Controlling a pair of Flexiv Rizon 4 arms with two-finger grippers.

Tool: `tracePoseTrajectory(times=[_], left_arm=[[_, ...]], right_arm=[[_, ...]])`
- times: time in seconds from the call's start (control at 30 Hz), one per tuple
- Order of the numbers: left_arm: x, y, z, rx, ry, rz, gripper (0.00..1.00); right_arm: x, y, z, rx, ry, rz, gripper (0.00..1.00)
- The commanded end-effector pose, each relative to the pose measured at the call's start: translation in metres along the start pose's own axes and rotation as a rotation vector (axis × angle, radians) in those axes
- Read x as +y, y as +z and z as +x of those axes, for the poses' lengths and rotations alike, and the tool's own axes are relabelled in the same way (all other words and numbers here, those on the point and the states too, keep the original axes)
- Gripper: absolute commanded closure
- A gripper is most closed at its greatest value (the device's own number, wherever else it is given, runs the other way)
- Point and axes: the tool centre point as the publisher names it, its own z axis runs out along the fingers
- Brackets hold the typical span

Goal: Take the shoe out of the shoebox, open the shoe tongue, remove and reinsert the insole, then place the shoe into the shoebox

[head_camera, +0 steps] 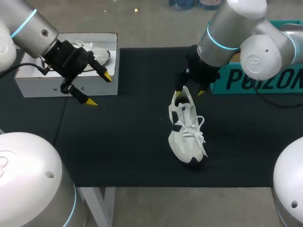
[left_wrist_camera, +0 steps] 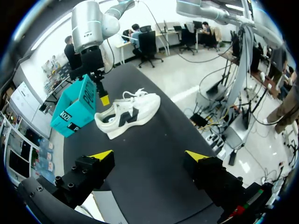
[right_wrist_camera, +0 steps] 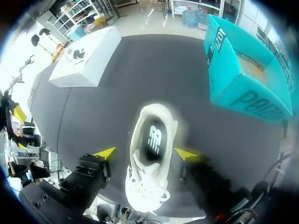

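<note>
A white sneaker [head_camera: 187,137] lies on the black mat [head_camera: 137,156], toe toward the front edge. My right gripper [head_camera: 189,94] hangs over its heel with a yellow tip on either side of the collar. In the right wrist view the shoe [right_wrist_camera: 152,140] lies between the open fingers of that gripper [right_wrist_camera: 145,153], its dark insole showing, and a gap remains on one side. My left gripper [head_camera: 99,88] is open and empty beside the white shoebox [head_camera: 66,87]. In the left wrist view the sneaker [left_wrist_camera: 131,112] lies well ahead of the left gripper [left_wrist_camera: 149,156].
The white shoebox [right_wrist_camera: 86,60] at the back left holds another white shoe [head_camera: 97,49]. A teal box [head_camera: 255,80] stands at the back right, open-topped in the right wrist view [right_wrist_camera: 243,88] and just behind the sneaker in the left wrist view [left_wrist_camera: 74,109].
</note>
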Motion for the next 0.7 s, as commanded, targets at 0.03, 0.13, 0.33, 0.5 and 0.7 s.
tracePoseTrajectory(times=[0.03, 0.13, 0.33, 0.5, 0.7], left_arm=[[0.000, 0.000, 0.000, 0.002, 0.000, -0.003, 0.00], [0.000, 0.000, 0.000, 0.002, 0.000, -0.003, 0.00], [0.000, 0.000, 0.000, 0.002, 0.000, -0.003, 0.00], [0.000, 0.000, 0.000, 0.002, 0.000, -0.003, 0.00], [0.000, 0.000, 0.000, 0.002, 0.000, -0.003, 0.00]], right_arm=[[0.002, 0.004, 0.003, -0.090, 0.008, 0.020, 1.00], [0.001, 0.007, 0.004, -0.095, 0.014, 0.035, 1.00], [0.001, 0.019, 0.007, -0.104, 0.008, 0.053, 1.00], [0.002, 0.033, 0.005, -0.111, -0.005, 0.056, 1.00], [0.003, 0.059, -0.004, -0.104, 0.005, 0.063, 1.00]])
